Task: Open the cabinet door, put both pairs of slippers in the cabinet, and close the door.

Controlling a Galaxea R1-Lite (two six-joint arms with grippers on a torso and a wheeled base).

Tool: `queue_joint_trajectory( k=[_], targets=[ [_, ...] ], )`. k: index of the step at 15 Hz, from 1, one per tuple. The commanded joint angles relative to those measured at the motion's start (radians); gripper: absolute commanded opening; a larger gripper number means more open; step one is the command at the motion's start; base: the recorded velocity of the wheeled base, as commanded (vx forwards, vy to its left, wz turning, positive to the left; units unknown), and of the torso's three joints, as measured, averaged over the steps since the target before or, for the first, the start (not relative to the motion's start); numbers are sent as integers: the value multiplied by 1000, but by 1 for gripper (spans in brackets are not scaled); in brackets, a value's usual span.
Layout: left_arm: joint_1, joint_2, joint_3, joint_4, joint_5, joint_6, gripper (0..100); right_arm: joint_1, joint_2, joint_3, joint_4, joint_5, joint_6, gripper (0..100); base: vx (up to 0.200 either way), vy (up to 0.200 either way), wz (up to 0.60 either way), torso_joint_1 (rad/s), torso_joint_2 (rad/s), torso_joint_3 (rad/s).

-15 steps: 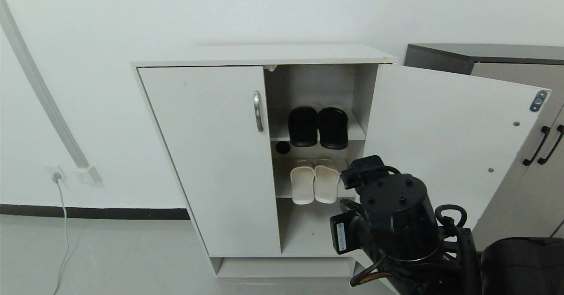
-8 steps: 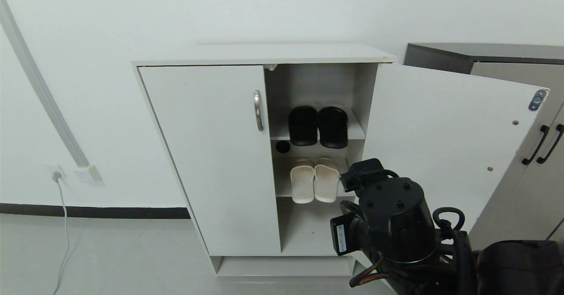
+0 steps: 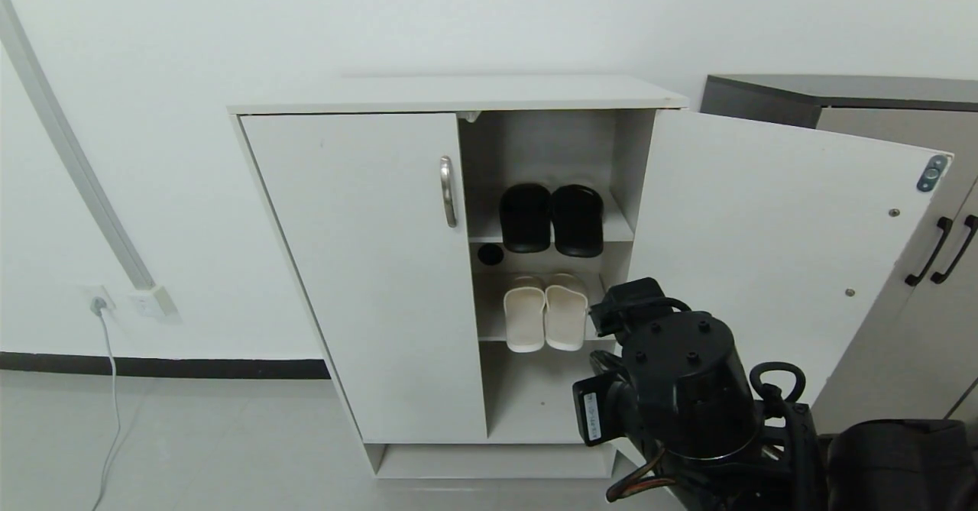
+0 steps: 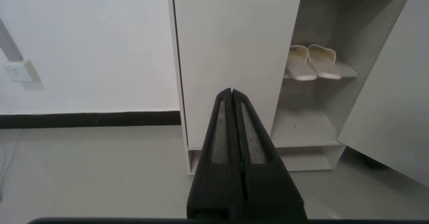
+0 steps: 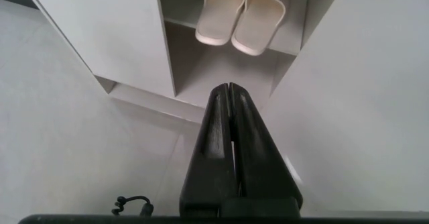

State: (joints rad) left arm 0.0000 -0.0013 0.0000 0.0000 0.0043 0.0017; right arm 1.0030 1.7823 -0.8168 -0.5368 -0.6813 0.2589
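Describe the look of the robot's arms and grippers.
The matte black right arm has a round, bolt-studded joint housing, a white label, a looped black cable and orange wires. The black left gripper and black right gripper each carry two long, flat, tapering fingers.

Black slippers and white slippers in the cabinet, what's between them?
A white shelf board, in the head view: black slippers on it, white slippers below.

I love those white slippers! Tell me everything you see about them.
The white slippers are a cream-coloured pair that looks like smooth foam or plastic. They lie flat, side by side and touching, on the middle shelf, heels toward the open front, below the black slippers. Nothing else touches them.
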Motion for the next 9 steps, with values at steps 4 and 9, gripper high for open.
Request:
queue_joint_trajectory(
  k=[4, 9],
  targets=[
    [0, 1, 0, 0, 0, 0, 0, 0, 2, 1, 0, 0, 0, 0, 0, 0, 0, 16, -206, -193],
    [0, 1, 0, 0, 0, 0, 0, 0, 2, 5, 0, -1, 0, 0, 0, 0, 0, 75, -435, -350]
  ],
)
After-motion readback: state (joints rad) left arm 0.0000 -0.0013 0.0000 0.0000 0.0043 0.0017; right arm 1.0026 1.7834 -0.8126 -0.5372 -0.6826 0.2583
